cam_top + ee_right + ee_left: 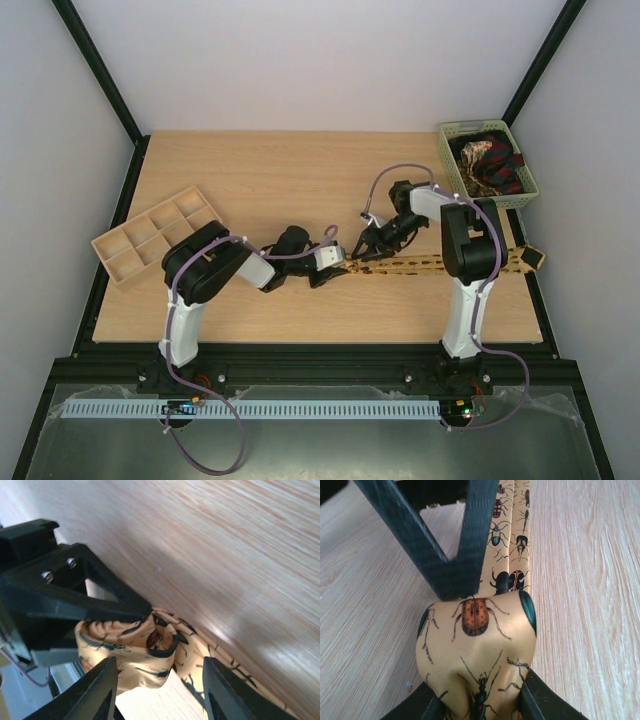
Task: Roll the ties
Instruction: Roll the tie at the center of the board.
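Clamps left fingers (pixel 540 702) on rolled end of tie (pixel 475 645), near centre of top view. Holds right fingers (pixel 95 692) apart around that roll; leaves remaining length flat on table (pixel 300 180), reaching rightward.

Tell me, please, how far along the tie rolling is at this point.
Nothing looks finished. In hand: the beetle-print tie has only a small first coil at its end, pinched by the left gripper, with the right gripper open close by; most of it lies flat. Left: rolling up that length, then the other ties in the green basket.
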### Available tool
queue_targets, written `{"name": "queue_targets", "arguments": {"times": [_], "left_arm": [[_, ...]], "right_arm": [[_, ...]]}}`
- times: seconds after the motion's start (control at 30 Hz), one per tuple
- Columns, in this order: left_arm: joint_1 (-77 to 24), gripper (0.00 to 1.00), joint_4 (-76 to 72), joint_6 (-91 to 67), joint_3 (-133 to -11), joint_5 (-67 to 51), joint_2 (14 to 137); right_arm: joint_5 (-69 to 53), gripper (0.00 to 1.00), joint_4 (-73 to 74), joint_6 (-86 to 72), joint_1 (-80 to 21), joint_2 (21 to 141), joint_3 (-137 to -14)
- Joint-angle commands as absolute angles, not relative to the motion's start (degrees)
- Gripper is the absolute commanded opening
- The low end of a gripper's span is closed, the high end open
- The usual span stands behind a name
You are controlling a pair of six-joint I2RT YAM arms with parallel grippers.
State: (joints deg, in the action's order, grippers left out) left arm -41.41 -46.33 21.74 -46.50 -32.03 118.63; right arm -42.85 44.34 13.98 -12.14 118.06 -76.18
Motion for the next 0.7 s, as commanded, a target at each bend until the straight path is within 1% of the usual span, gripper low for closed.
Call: {"name": "queue_targets", "arguments": {"times": [0.0, 0.07, 0.13, 0.37, 0.43, 0.5, 0.6, 0.63, 0.67], "left_arm": [[-41.75, 0.23, -36.89, 28.84, -44.61, -29.26, 118.28], [-41.73, 0.23, -35.79, 29.44, -44.89, -28.99, 118.33], [-41.75, 0.23, -35.24, 29.68, -45.16, -28.92, 118.43], [-41.84, 0.24, -33.56, 29.78, -46.48, -28.74, 118.85], [-41.84, 0.24, -33.4, 29.73, -46.63, -28.74, 118.98], [-41.84, 0.24, -33.34, 29.43, -46.66, -28.6, 119.0], [-41.84, 0.27, -33.27, 28.72, -46.71, -28.56, 118.95], [-41.76, 0.3, -33.25, 28.1, -46.83, -28.61, 118.9], [-41.56, 0.37, -33.14, 27.27, -47.2, -28.87, 118.84]], "right_arm": [[-48.3, 0.53, 55.77, 18.38, -11.73, 116.47, -79.15], [-50.69, 0.57, 57.7, 19.04, -11.94, 116.73, -80.25], [-51.41, 0.57, 57.5, 18.0, -12.55, 117.12, -80.7], [-46.81, 0.47, 53.24, 14.32, -15.63, 118.47, -78.51], [-45.72, 0.39, 52.48, 14.09, -15.57, 118.33, -77.4], [-43.57, 0.22, 50.78, 13.4, -15.57, 118.01, -76.43], [-40.07, 0.04, 49.14, 13.39, -15.47, 118.17, -76.29], [-39.0, 0.02, 48.64, 13.68, -15.18, 118.36, -76.1], [-37.88, 0.01, 47.83, 13.97, -14.85, 118.38, -75.67]]}}
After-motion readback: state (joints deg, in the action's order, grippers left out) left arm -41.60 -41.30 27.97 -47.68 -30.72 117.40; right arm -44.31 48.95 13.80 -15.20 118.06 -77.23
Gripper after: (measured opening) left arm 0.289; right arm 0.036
